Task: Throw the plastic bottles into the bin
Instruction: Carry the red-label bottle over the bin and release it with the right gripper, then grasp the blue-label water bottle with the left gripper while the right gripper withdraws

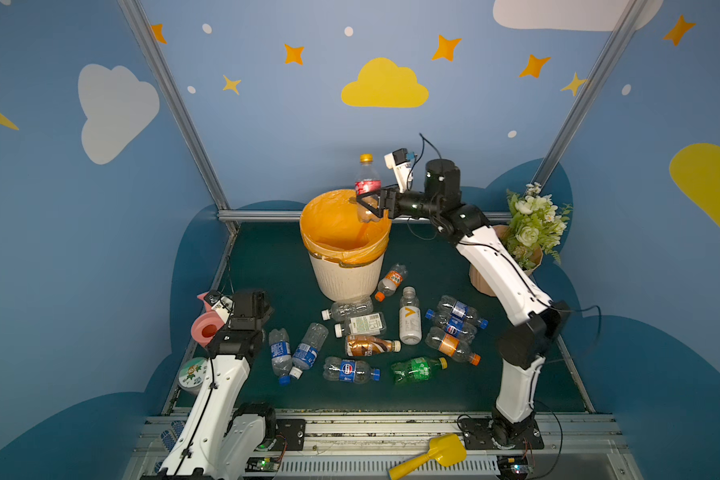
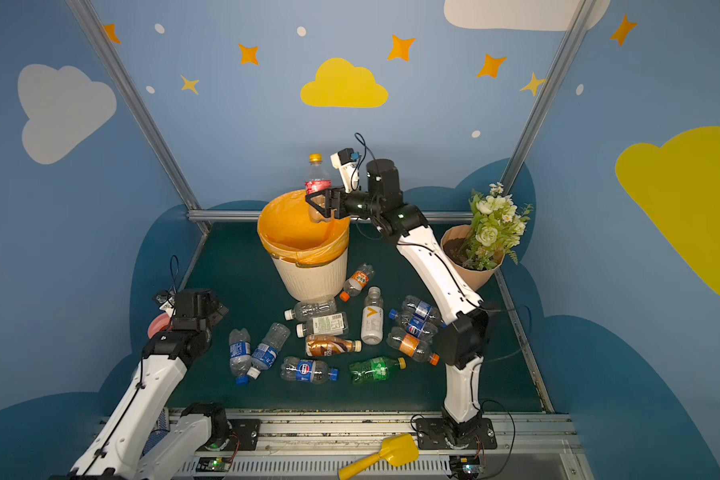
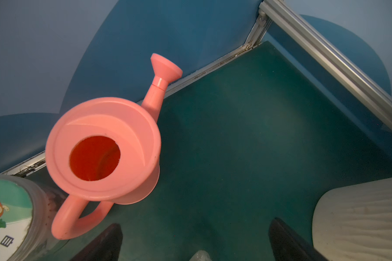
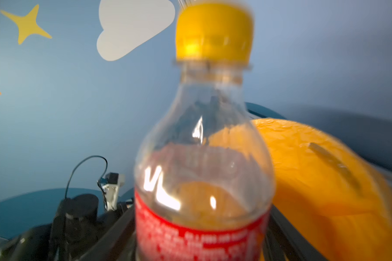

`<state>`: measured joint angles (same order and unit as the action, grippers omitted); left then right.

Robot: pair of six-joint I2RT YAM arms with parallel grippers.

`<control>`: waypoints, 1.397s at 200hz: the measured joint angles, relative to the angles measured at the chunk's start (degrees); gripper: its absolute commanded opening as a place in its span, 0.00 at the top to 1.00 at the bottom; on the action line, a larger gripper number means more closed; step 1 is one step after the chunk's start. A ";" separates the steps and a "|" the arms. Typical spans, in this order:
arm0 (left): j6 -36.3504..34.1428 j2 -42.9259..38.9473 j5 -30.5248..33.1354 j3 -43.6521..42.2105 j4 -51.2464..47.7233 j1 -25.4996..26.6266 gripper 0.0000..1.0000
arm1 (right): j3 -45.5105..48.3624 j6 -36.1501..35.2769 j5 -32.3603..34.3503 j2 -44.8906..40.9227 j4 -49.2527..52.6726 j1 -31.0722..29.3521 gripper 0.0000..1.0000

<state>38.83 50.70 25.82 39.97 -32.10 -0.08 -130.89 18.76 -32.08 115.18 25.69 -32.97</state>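
Pepsi bottle point(image 1: 350, 370) lies flat; red-labelled bottle point(image 1: 366, 183) sits between right fingers point(image 1: 364, 196), grip unclear; left fingers point(image 3: 106, 241) spread wide.

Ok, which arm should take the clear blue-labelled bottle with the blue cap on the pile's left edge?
Left. The open left gripper hangs empty by the pink watering can, near the clear blue-capped bottle; the right gripper is over the orange-lined cream bin with a red-labelled bottle between its jaws.
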 measured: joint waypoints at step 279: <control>14.53 17.53 -5.66 -4.24 -10.23 19.58 0.14 | 70.90 3.63 14.88 -47.43 -7.76 19.65 0.03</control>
<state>53.36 68.23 20.16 35.73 -42.33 19.51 -59.99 22.39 -17.19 67.75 17.93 -13.32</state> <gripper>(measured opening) 0.874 0.970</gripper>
